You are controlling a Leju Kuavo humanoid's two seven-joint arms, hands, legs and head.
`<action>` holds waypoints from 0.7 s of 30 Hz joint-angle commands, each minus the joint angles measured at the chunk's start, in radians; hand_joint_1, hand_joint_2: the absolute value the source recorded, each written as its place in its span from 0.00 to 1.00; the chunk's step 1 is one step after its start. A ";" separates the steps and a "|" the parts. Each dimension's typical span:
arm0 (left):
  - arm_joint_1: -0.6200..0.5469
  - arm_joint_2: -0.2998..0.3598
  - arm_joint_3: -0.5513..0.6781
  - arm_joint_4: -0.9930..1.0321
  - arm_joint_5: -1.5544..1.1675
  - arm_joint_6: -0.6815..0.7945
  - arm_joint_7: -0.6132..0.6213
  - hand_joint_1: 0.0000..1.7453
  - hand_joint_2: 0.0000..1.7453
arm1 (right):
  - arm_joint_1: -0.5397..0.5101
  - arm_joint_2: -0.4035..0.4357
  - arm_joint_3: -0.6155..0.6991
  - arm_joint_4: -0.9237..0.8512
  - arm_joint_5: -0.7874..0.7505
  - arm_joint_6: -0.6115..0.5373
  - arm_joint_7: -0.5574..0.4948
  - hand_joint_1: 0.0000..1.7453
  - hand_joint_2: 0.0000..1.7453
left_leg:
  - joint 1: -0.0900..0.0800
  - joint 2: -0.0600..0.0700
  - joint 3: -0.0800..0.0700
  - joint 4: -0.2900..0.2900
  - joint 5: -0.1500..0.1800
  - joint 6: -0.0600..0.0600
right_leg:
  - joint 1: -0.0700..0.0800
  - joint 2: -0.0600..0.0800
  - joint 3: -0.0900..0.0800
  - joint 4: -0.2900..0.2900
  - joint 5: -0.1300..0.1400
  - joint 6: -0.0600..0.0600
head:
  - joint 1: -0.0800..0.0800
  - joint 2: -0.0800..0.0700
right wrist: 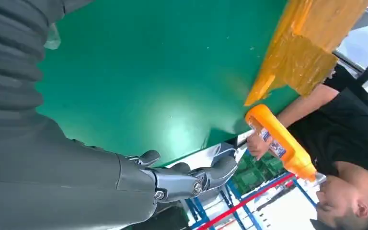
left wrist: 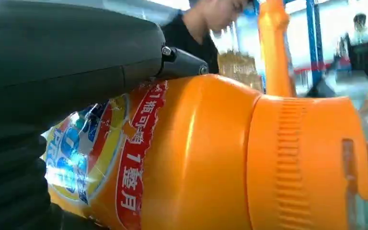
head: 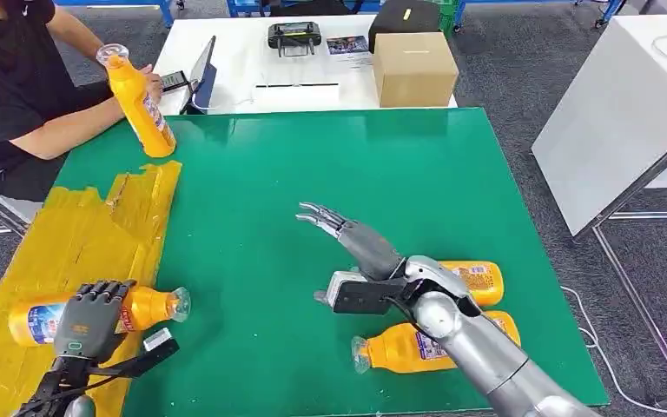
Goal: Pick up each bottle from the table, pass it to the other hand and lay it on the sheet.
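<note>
An orange bottle (head: 152, 306) (left wrist: 196, 158) lies on its side on the yellow sheet (head: 78, 234) at the near left, cap toward the green table (head: 313, 174). My left hand (head: 87, 321) (left wrist: 52, 62) grips it from above. My right hand (head: 334, 224) (right wrist: 172, 179) hovers over the middle of the table, fingers spread and holding nothing. Two more orange bottles lie beside my right arm, one farther (head: 478, 280) and one nearer (head: 399, 349). At the far left corner another bottle (head: 139, 104) (right wrist: 280, 146) stands upright beside a person.
Behind the green table a white table (head: 252, 61) carries a cardboard box (head: 414, 68), a tablet (head: 201, 74) and a black controller (head: 293, 36). Another white table (head: 625, 113) stands to the right. The sheet (right wrist: 311, 43) hangs over the left edge.
</note>
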 commanded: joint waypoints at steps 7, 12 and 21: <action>0.019 0.157 0.019 0.149 0.228 -0.243 -0.165 0.00 0.00 | -0.014 -0.159 0.033 -0.045 0.016 0.004 -0.003 0.00 1.00 | 0.001 0.001 0.007 -0.001 0.000 0.000 | 0.001 0.001 0.007 -0.001 0.001 -0.001 | -0.001 0.000; 0.158 0.158 0.143 0.024 0.307 -0.361 -0.240 0.00 0.00 | 0.101 -0.237 -0.018 -0.136 0.062 -0.022 -0.010 0.00 1.00 | 0.001 0.002 0.010 -0.002 -0.002 0.000 | 0.002 0.002 0.011 -0.002 0.000 0.000 | 0.000 0.000; 0.251 0.128 0.250 -0.086 0.393 -0.528 -0.337 0.00 0.00 | 0.209 -0.351 -0.083 -0.260 0.074 -0.021 -0.027 0.00 1.00 | -0.002 0.002 0.008 -0.001 -0.003 0.001 | -0.001 0.002 0.008 -0.001 0.000 -0.001 | -0.001 0.000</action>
